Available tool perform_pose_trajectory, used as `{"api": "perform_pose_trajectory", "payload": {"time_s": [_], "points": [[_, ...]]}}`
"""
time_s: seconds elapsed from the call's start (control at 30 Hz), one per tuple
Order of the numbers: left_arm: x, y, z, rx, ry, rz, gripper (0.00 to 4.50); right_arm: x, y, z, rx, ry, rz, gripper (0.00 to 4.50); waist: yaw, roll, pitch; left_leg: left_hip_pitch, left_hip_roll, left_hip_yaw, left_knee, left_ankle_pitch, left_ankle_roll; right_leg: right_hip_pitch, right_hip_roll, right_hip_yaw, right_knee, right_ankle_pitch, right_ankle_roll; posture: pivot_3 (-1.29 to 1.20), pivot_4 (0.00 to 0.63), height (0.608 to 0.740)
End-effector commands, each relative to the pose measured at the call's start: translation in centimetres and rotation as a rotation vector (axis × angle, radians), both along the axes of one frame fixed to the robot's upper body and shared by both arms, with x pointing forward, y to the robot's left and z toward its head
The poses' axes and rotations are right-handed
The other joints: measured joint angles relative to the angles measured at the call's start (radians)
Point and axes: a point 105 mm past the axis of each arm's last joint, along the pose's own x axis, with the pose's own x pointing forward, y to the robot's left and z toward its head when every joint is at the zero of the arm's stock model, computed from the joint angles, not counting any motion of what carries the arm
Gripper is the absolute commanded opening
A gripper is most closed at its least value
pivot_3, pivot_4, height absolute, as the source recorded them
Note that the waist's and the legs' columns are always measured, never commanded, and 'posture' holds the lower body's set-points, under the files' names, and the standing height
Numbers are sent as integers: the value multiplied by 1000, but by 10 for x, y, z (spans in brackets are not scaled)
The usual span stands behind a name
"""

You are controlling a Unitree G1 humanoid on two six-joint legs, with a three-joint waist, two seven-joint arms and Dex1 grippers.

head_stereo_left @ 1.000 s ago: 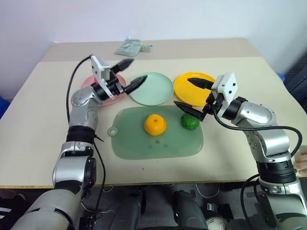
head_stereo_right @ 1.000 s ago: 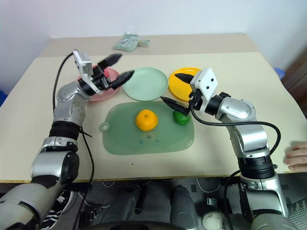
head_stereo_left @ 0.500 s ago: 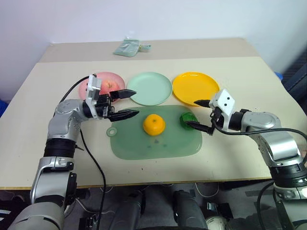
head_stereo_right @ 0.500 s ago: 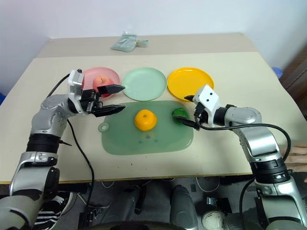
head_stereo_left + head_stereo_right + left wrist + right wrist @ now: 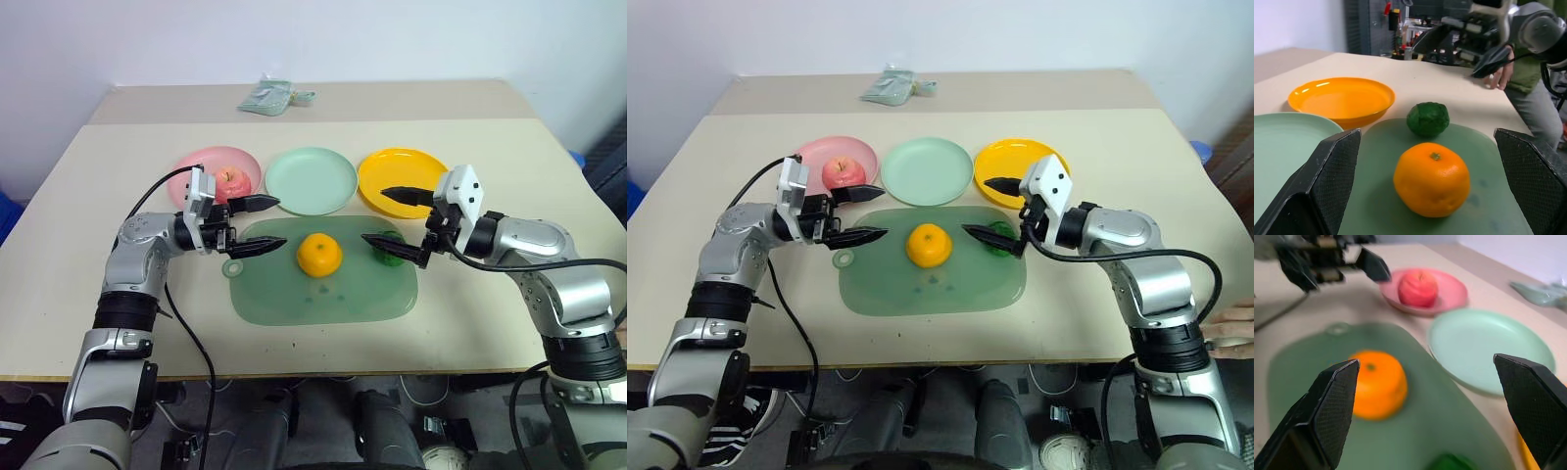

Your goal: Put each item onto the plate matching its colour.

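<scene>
A pale beige table (image 5: 470,294) stands against a plain white wall. Along the far half of the table three round plates sit in a row: a pink plate (image 5: 201,164) on the robot's left, a mint green plate (image 5: 310,179) in the middle and a yellow-orange plate (image 5: 392,171) on the right. The red-pink apple (image 5: 233,180) already rests on the pink plate. The other two plates hold nothing.

Just in front of the plates lies a larger pale green mat (image 5: 323,294) with rounded corners. The orange fruit (image 5: 318,255) sits near the middle of the mat. The dark green knobbly ball (image 5: 1428,118) sits beside it toward the right, near the mat's far right corner and just in front of the yellow-orange plate.

The left gripper (image 5: 262,224) hangs over the mat's left end, pointing toward the orange, its two black fingers spread wide and holding nothing. The right gripper (image 5: 394,218) points back from the other side, also spread wide and empty; its lower finger crosses in front of the green ball and partly hides it.

A small pale green packet (image 5: 272,96) lies at the far edge of the table, well apart from the plates. A person's hand (image 5: 1232,328) rests at the table's right edge.
</scene>
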Motion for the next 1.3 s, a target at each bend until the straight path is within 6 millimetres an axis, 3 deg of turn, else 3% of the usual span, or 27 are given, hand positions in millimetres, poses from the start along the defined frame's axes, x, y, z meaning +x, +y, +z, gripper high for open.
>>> {"api": "perform_pose_trajectory", "payload": {"time_s": [0.03,0.27,0.6,0.77,0.97,1.3], "points": [[-6,11,5,15,-32,-5,4442,0,17,7,14,-9,10,4500,-2,0,0,0,0,0,0,0,0,0,0,0,0,0,0,0,150,740],[-9,23,-3,61,-24,32,4442,-1,37,17,68,-22,56,4500,2,0,0,0,0,0,-1,0,0,-1,0,1,0,0,0,0,150,740],[-15,24,2,34,-16,37,4442,-8,50,10,50,12,109,4500,1,0,0,0,0,0,-1,0,0,-1,0,1,0,0,0,0,150,740],[-19,34,-3,78,-9,42,4442,-2,73,-11,-43,95,111,4500,-5,0,0,0,1,0,-2,0,0,-3,1,1,1,0,-1,0,150,740],[-20,31,-2,79,-33,36,4442,9,85,-20,-55,161,91,4500,4,0,0,0,0,0,-2,0,0,-3,1,1,0,0,-1,0,150,740],[-26,32,-4,82,-39,41,4442,15,81,-58,-257,189,91,4500,-2,1,0,0,1,0,-3,0,-1,-3,1,1,1,0,-1,0,150,740]]}}
